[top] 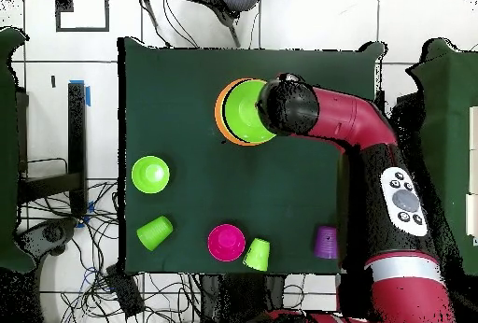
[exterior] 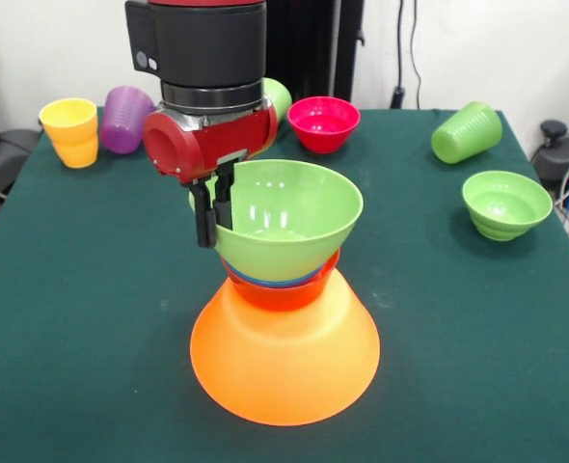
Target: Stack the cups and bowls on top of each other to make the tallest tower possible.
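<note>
The tower stands mid-table. Its base is the huge orange bowl [exterior: 284, 362] [top: 220, 114], upside down. A red-orange bowl [exterior: 284, 293] sits on it, with a blue bowl's rim [exterior: 261, 282] just showing above. The large light green bowl [exterior: 294, 217] [top: 245, 112] rests upright on top. My gripper [exterior: 214, 207] is at this bowl's left rim, one finger outside and one inside, shut on the rim. In the overhead view the arm's wrist hides the gripper.
At the far edge are a yellow cup [exterior: 70, 130], a purple cup [exterior: 123, 119] [top: 325, 242], a light green cup [exterior: 278, 96] [top: 257, 254] and a pink bowl [exterior: 323, 122] [top: 226, 242]. Another light green cup [exterior: 466, 131] [top: 154, 232] lies tipped near a small green bowl [exterior: 505, 204] [top: 149, 174].
</note>
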You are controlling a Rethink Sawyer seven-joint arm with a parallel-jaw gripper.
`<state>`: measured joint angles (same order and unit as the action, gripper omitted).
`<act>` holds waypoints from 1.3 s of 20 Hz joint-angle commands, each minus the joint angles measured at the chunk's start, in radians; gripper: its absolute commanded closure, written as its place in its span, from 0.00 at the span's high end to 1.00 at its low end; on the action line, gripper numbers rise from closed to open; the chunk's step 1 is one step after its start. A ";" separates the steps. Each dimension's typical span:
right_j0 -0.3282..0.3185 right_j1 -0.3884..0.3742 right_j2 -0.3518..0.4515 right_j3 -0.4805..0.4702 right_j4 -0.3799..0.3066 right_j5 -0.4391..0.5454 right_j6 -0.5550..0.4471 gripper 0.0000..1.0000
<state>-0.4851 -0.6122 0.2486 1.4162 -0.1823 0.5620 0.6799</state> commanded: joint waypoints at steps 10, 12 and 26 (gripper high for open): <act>0.029 0.095 -0.013 0.030 -0.099 0.037 0.072 0.00; 0.031 0.094 -0.016 0.031 -0.101 0.036 0.073 0.00; 0.047 0.095 -0.028 0.022 -0.101 0.047 0.077 1.00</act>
<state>-0.4764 -0.5802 0.2303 1.4159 -0.1830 0.5618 0.6799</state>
